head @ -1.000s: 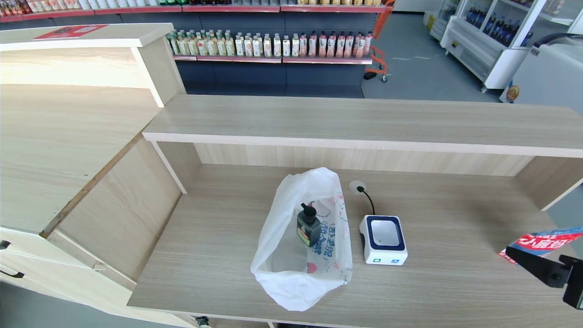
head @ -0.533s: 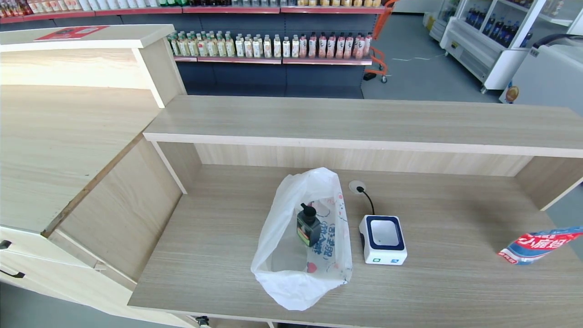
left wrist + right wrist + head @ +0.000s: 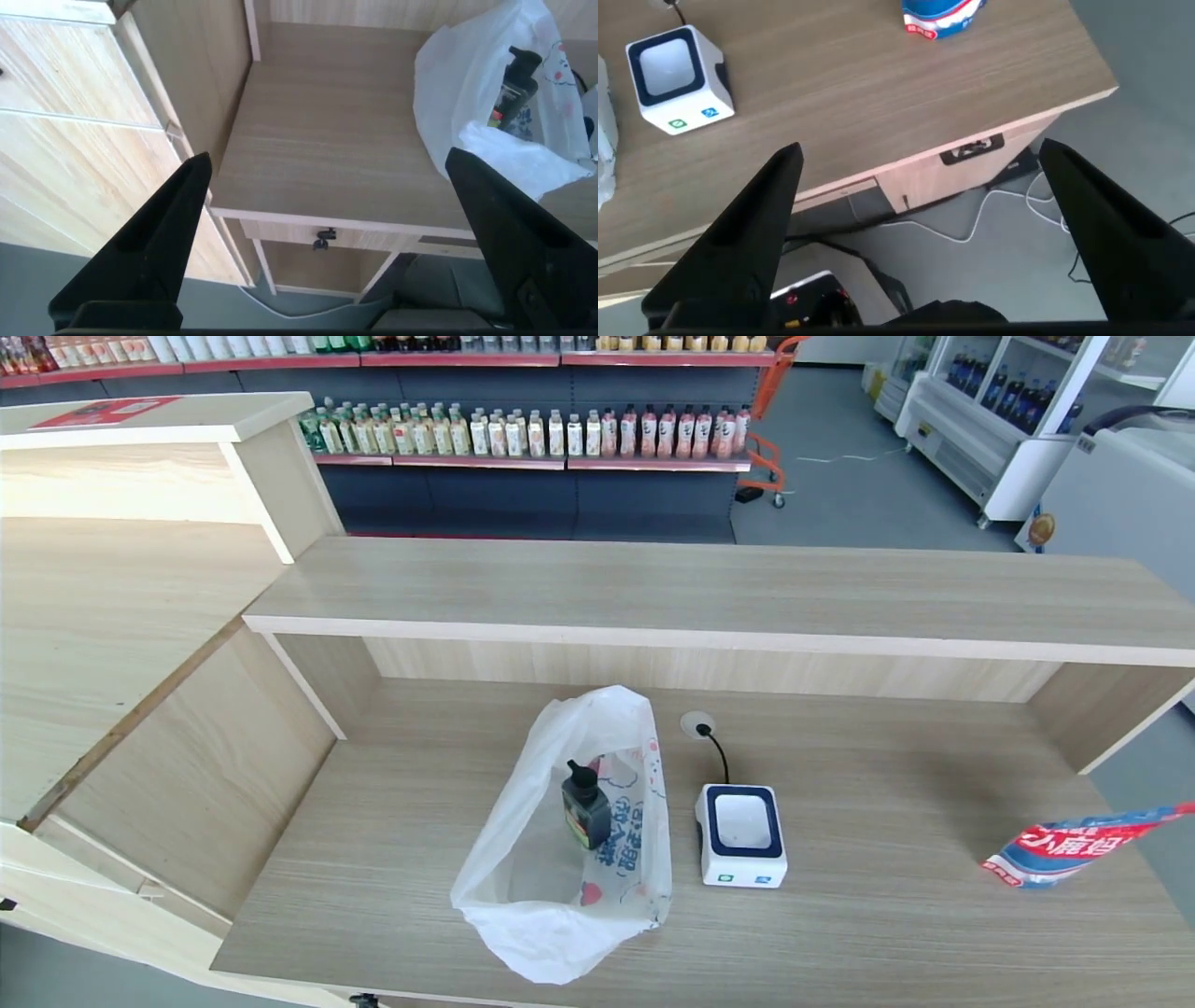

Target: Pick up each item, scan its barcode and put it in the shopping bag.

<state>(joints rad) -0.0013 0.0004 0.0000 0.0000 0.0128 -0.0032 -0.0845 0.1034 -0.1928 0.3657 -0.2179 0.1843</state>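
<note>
Spreading its fingers wide around nothing, the left gripper (image 3: 327, 159) hangs off the near left corner of the counter (image 3: 887, 924). On the counter the white shopping bag (image 3: 537, 933) lies open, with a dark pump bottle (image 3: 585, 810) upright inside. Just beside the bag, at its 3 o'clock, sits the scanner (image 3: 742, 835). Well apart, at the scanner's 3 o'clock, lies a red and blue packet (image 3: 1074, 845). The right gripper (image 3: 920, 147) is likewise spread and empty.
</note>
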